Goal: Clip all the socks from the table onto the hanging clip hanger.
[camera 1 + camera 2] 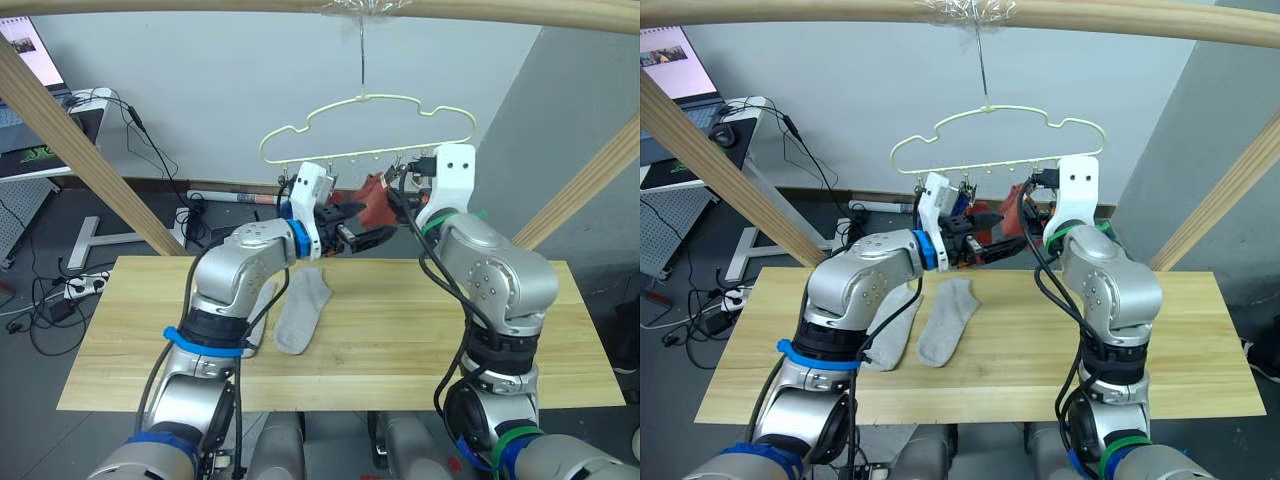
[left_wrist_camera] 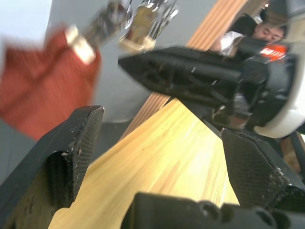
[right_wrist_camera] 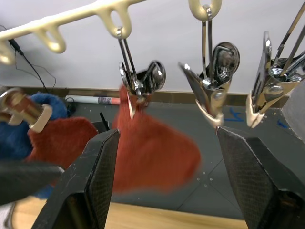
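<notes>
Hanging from a pale pole across the top of the left eye view, the hanger (image 1: 366, 130) is being shown by its hook, with small clips in a row along its bottom bar. A red sock (image 1: 374, 203) is being held in one of those clips, and a bit of blue fabric is being glimpsed behind the left gripper (image 1: 352, 232), which is being raised just under the bar with its fingers apart and nothing between them. The right gripper (image 1: 398, 200) is being held beside the red sock; its fingers are being hidden there by the wrist. On the table (image 1: 400, 330), one grey sock (image 1: 302, 310) is lying flat near the middle, and a second grey sock (image 1: 259, 318) is lying just beside it, partly hidden by the left arm. In the left wrist view, the left fingers (image 2: 71, 152) are being seen spread wide and empty, with the red sock blurred beyond them, two clips above, and the other gripper crossing in front. In the right wrist view, the right fingers (image 3: 90, 186) are being seen wide apart and empty, with a red sock (image 3: 152, 148) gripped in a clip (image 3: 138, 86) between them, a second red sock (image 3: 62, 138) and a blue sock (image 3: 19, 129) hanging to one side, and two empty clips on the other side.
</notes>
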